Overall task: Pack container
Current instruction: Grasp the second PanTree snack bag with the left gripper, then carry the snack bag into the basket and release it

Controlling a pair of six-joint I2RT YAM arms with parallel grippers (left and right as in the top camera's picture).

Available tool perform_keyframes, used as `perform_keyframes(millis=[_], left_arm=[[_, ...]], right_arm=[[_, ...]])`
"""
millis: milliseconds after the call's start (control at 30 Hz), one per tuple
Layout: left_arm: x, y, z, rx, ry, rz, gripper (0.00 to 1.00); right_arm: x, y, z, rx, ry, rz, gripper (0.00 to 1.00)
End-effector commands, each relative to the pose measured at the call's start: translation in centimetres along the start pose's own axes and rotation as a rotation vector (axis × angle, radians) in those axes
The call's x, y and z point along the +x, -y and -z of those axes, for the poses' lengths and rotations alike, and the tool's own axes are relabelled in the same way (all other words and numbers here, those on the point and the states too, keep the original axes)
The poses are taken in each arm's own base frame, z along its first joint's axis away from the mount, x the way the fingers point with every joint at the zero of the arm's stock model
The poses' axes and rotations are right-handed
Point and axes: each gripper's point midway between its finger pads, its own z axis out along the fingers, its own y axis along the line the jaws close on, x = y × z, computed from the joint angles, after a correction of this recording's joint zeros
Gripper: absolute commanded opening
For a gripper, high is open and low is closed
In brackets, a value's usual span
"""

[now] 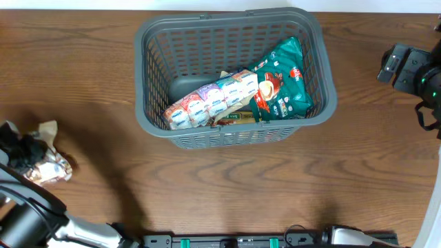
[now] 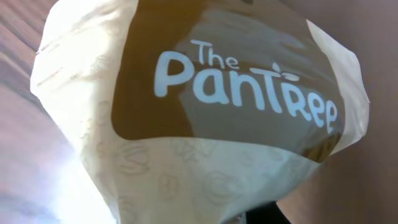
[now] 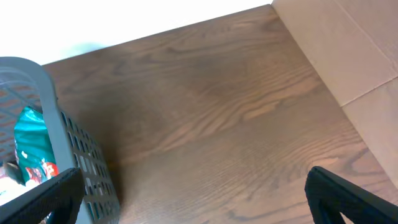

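Lettering "The PanTree" on the cream-and-brown packet (image 2: pixel 205 124) shows only in the left wrist view; the overhead view alone shows the left jaws closed on that packet at the near left of the worktop (image 1: pixel 207 186), well apart from the container (image 1: pixel 227 138) standing far and central. Right jaws gape wide and empty near the container's right side; only their wrist view shows cardboard (image 3: pixel 348 56); counted: one container, holding one green packet (image 1: pixel 282 79), one strip of small packs (image 1: pixel 210 102) and one gold-and-green pack partly under them; one packet outside.
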Motion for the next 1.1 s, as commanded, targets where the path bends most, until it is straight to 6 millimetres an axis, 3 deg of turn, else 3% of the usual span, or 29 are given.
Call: perform_keyframes(millis=[0,300,533,733,900,1067], left_arm=[[-4.5,2.2,5.1,0.008,0.148,-0.028,0.06],[-8.3,9.6,12.9,0.068,0.243,-0.136,0.06],[-10.5,17.7,19.1,0.155,0.334,-0.262,0.06],[-11.6,25.5,26.6,0.258,0.491,-0.413,0.06],[-10.6,31.2,31.9,0.359,0.597,-0.525,0.06],[-6.9,37.5,34.7,0.521,0.631,-0.749,0.06]], right_arm=[[-0.3,0.4,0.2,0.016,0.011,-0.016,0.99],[-0.3,0.4,0.2,0.016,0.011,-0.016,0.99],[-0.3,0.4,0.2,0.016,0.011,-0.016,0.99],[-0.3,0.4,0.2,0.016,0.011,-0.016,0.99],[-0.3,0.4,0.2,0.016,0.011,-0.016,0.99],[-0.3,0.4,0.2,0.016,0.011,-0.016,0.99]])
